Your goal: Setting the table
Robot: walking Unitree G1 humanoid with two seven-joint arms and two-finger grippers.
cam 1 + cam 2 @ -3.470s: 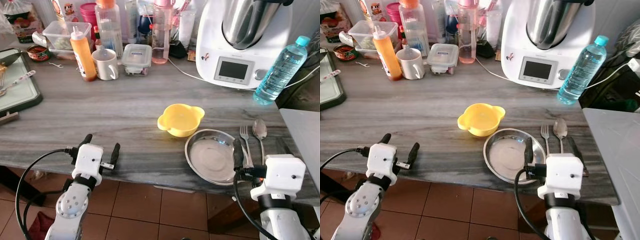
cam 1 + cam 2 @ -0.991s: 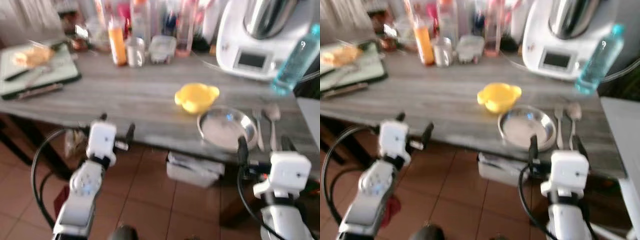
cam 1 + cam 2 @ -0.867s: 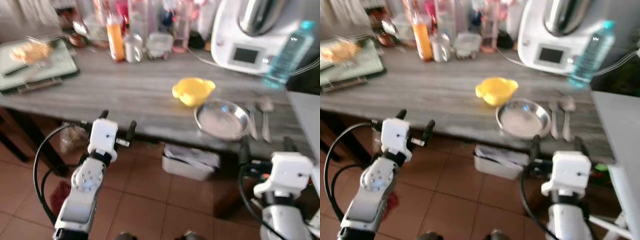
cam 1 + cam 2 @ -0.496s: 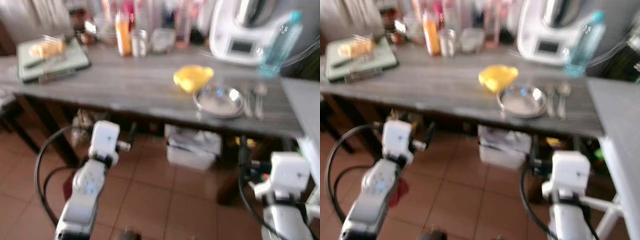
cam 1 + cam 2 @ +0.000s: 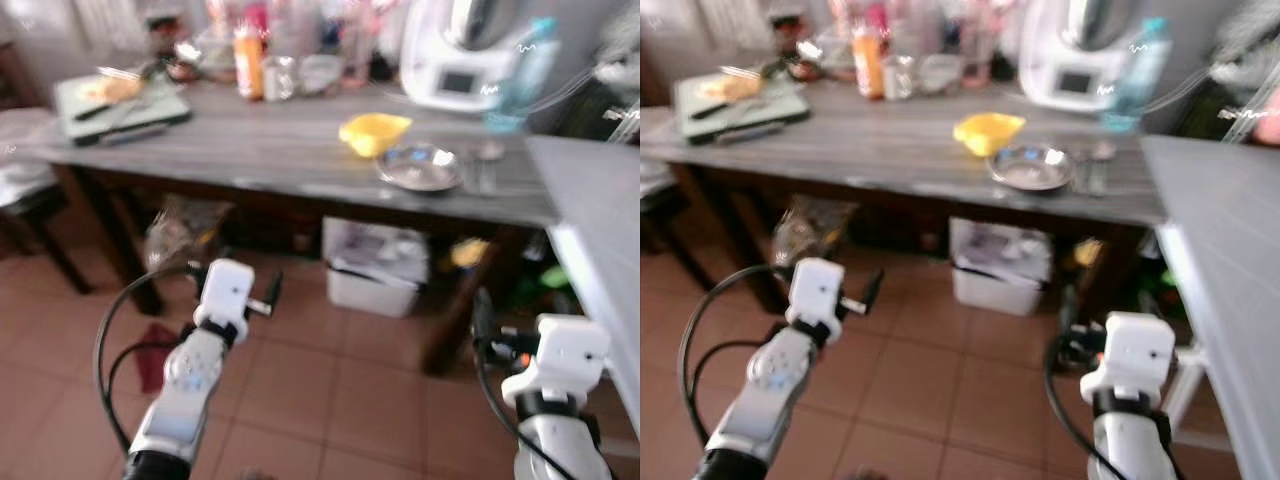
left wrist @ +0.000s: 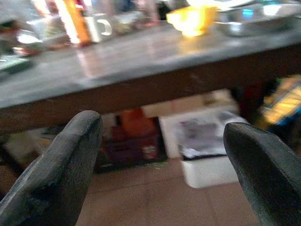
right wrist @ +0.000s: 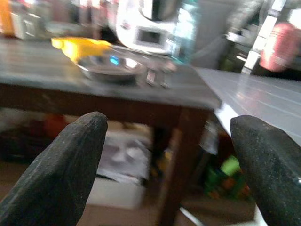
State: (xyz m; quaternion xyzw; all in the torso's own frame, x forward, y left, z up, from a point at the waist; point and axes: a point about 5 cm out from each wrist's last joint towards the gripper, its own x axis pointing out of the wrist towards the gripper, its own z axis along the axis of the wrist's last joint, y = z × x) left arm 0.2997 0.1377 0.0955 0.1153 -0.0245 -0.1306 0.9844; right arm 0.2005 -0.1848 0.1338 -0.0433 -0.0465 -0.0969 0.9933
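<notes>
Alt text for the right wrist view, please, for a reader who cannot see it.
Two black fingers of the right gripper, spread wide and empty, frame a blurred dark wooden table seen from just above its top. On it sit a round metal plate and a yellow plastic bowl, before a white kitchen machine.

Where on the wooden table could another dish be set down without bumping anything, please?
The widest bare stretch of the table runs along its front, between the green cutting board and the yellow bowl. The back edge is crowded with bottles and the white kitchen machine. The right end holds the metal plate with cutlery beside it.
</notes>
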